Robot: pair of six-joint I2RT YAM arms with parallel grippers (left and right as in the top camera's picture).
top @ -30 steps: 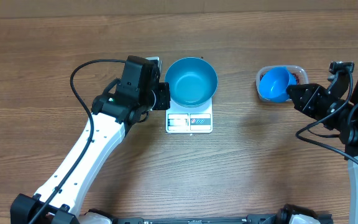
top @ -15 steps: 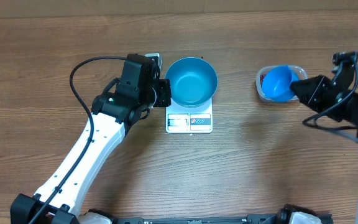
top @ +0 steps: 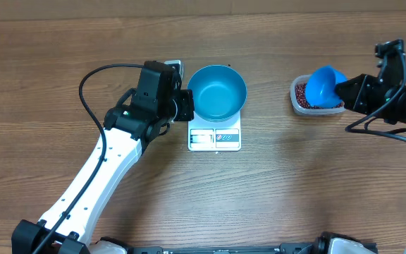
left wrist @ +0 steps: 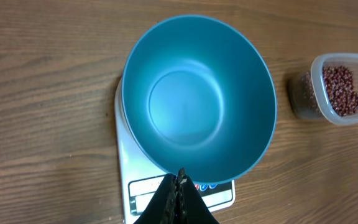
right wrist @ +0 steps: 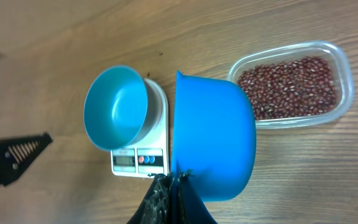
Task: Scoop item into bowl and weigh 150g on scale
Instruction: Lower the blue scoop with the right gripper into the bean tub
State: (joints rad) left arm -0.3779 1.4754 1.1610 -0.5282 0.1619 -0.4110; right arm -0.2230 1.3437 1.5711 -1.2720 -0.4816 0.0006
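The bright blue bowl (top: 217, 92) (left wrist: 197, 102) (right wrist: 117, 109) stands on the white scale (top: 214, 135) (left wrist: 135, 190) (right wrist: 138, 158), and nothing shows inside it. My left gripper (top: 187, 107) (left wrist: 180, 177) is shut, its tips right at the bowl's left rim with nothing seen between them. The dark red beans (top: 303, 92) (right wrist: 288, 87) (left wrist: 340, 90) lie in a clear tub (top: 294, 103) (right wrist: 347, 74). My right gripper (top: 344, 89) (right wrist: 174, 177) is shut on the rim of a small blue scoop (top: 324, 85) (right wrist: 216, 137). The scoop is tipped on its side at the tub's right end.
Wooden tabletop all round. The left arm's white link (top: 97, 176) runs from the front left corner up to the bowl. A black cable (top: 90, 77) loops above it. The right arm (top: 400, 99) sits at the right edge.
My right arm has pulled back to the right and turned the scoop a little, which uncovers the beans in the tub. Left arm, bowl and scale have not moved.
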